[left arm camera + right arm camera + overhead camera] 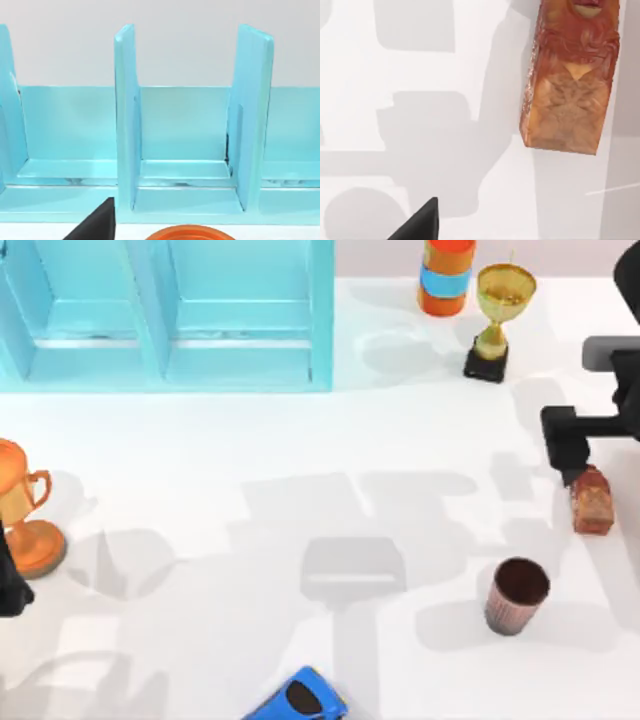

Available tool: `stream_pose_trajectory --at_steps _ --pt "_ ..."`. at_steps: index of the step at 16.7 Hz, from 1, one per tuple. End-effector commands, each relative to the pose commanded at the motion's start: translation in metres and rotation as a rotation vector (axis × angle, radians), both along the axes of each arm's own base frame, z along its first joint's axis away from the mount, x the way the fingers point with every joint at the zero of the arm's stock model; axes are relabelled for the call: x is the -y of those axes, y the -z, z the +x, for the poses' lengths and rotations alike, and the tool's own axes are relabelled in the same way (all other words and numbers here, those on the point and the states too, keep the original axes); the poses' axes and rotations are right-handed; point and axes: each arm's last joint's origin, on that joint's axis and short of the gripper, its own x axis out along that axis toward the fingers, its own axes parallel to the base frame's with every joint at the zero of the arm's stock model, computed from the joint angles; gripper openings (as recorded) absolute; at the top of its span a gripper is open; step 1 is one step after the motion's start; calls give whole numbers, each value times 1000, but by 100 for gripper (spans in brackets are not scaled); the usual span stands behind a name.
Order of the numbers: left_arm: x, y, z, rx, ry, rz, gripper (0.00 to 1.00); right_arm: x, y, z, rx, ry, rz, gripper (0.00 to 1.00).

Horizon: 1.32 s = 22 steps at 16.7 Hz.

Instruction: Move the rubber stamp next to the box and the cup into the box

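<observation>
Rubber stamp (592, 502): stood on the counter (300, 460), just beside the right gripper (566, 452).
Fingers: grip state could not be told.

The rubber stamp (592, 502) stands right of the cup (516, 595) (box (170, 315) far left).

My right arm (612, 390) enters at the top view's right edge as matte black, blocky segments with a grey band on its upper link. My left arm (12, 585) is a black sliver at the lower left edge.
</observation>
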Motion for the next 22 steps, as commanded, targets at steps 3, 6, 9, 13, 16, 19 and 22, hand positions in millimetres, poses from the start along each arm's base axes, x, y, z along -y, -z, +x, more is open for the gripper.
stream_pose_trajectory --at_steps 3,6,9,13,16,19,22 --pt "0 0 0 0 0 0 100 1 -33 2 -6 4 -4 100" --pt "0 0 0 0 0 0 100 1 -65 -2 -16 -1 -3 100" --pt "0 0 0 0 0 0 100 1 -80 -4 -10 -4 -1 100" --pt "0 0 0 0 0 0 100 -1 -78 -4 -12 -5 -1 100" --pt "0 0 0 0 0 0 100 -18 -71 -17 -17 2 4 100" --pt "0 0 0 0 0 0 100 -47 -49 -45 -68 4 3 100" --pt "0 0 0 0 0 0 100 -69 -33 -72 -107 1 0 100"
